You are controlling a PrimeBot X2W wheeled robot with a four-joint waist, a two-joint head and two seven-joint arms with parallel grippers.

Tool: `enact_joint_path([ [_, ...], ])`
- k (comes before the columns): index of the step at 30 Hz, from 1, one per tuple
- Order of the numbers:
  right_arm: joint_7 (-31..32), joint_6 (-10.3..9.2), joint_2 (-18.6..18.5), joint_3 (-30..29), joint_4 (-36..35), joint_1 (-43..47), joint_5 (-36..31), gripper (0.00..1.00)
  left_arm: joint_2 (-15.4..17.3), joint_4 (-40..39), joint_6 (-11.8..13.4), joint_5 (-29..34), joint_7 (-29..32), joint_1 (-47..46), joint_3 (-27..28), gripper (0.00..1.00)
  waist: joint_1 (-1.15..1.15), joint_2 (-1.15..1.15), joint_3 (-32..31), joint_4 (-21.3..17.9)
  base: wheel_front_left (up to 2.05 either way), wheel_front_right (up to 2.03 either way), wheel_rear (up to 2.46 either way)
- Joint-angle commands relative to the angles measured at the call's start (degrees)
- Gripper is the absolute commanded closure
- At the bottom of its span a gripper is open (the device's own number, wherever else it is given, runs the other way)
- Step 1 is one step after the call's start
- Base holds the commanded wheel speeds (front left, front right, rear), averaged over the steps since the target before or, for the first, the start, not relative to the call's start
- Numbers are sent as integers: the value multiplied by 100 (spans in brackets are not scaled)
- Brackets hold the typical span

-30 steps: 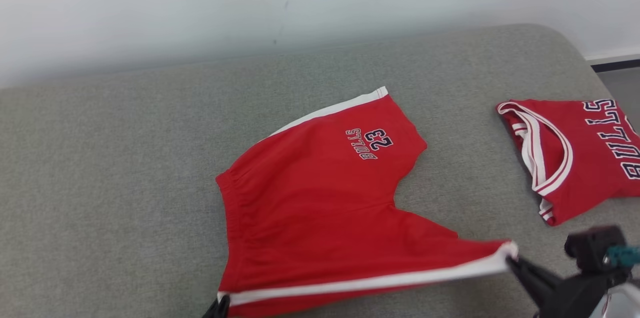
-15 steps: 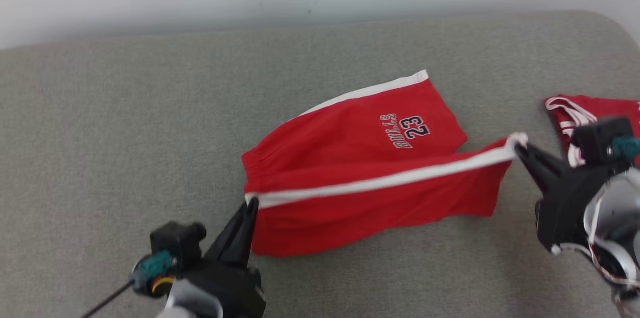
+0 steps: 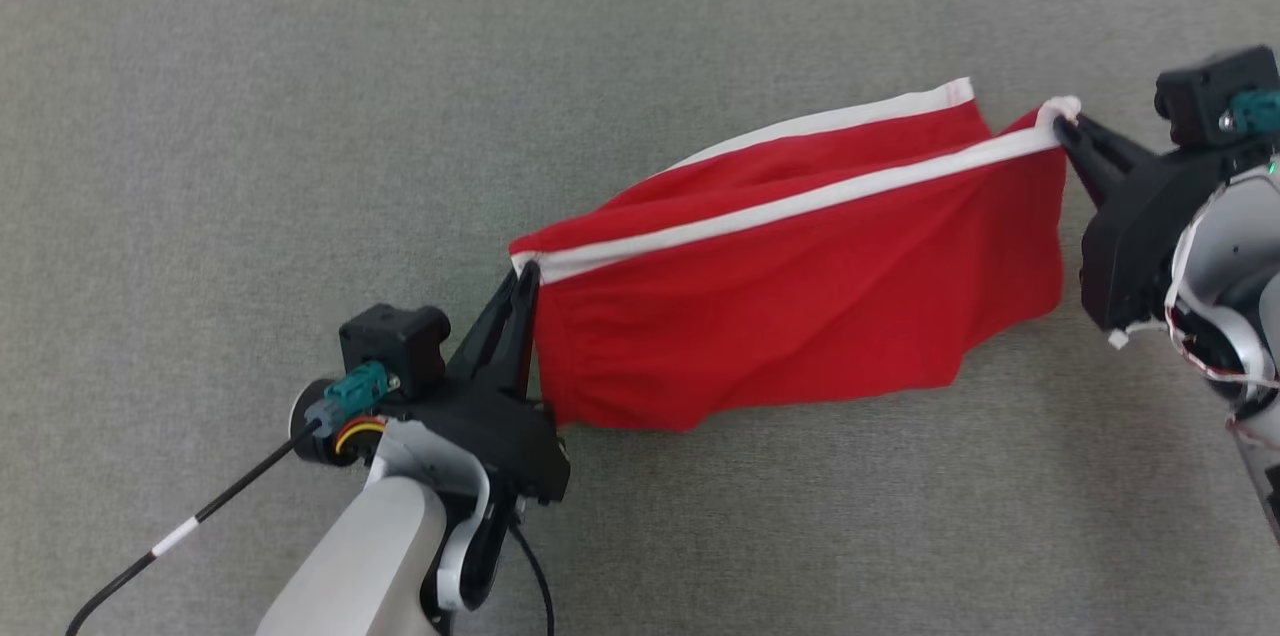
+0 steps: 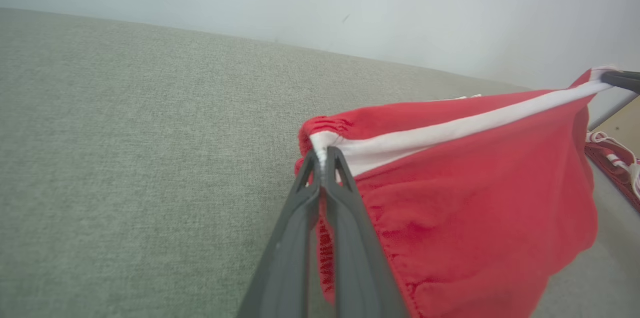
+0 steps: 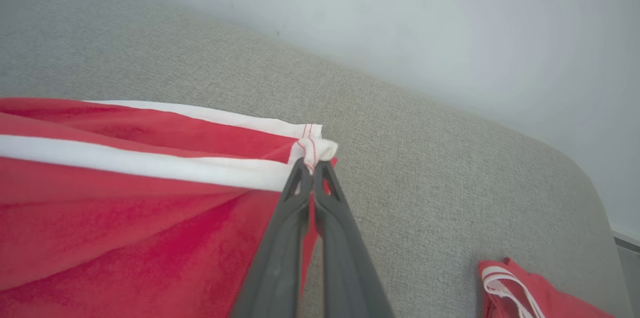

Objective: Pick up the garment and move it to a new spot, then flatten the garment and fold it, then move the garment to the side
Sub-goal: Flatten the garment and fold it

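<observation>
The garment (image 3: 800, 316) is a pair of red shorts with a white side stripe, stretched between my two grippers above the grey cushion (image 3: 250, 116). My left gripper (image 3: 527, 268) is shut on the waistband corner, seen close in the left wrist view (image 4: 324, 154). My right gripper (image 3: 1062, 121) is shut on the hem end of the white stripe (image 5: 312, 160). The near half of the shorts (image 4: 475, 198) hangs over the far half, whose striped edge (image 3: 850, 121) shows behind. The printed logo is hidden.
A second red jersey with white trim (image 5: 520, 290) lies on the cushion to the right, also at the edge of the left wrist view (image 4: 617, 168). A pale wall (image 5: 450, 18) runs behind the cushion. Bare cushion stretches to the left (image 4: 125, 133).
Both grippers have carried the near striped edge up and over toward the far edge, folding the shorts lengthwise and covering the logo. The camera has tilted down, so the scene has shifted.
</observation>
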Motion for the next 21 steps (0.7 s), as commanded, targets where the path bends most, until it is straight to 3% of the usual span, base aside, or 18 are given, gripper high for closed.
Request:
enact_joint_path([
  [1,-41,-19,-39,8,41,-96,-27,100,-20,25,20,27,-37,-90,9,100,-1,-1,186,175,0,0,0],
  [7,-310,-19,52,177,563,-715,-138,100,-157,250,128,143,-166,-495,27,100,-1,-1,368,297,0,0,0],
  [17,-566,-19,339,202,1469,-1246,-328,100,-355,727,67,291,-309,-1038,-134,100,-1,-1,568,422,0,0,0],
  [18,-587,-19,351,198,1526,-1265,-350,100,-369,767,78,296,-364,-1086,-130,89,-1,-1,577,423,0,0,0],
  [19,-622,-19,374,180,1579,-1282,-367,100,-380,810,100,295,-425,-1131,-118,49,-1,-1,584,418,0,0,0],
  [20,-650,-18,403,180,1621,-1290,-373,100,-397,863,103,293,-467,-1160,-115,2,-1,-1,589,411,0,0,0],
  [21,-699,-18,439,183,1656,-1297,-330,54,-416,913,105,287,-497,-1180,-118,0,-1,-1,592,402,0,0,0],
])
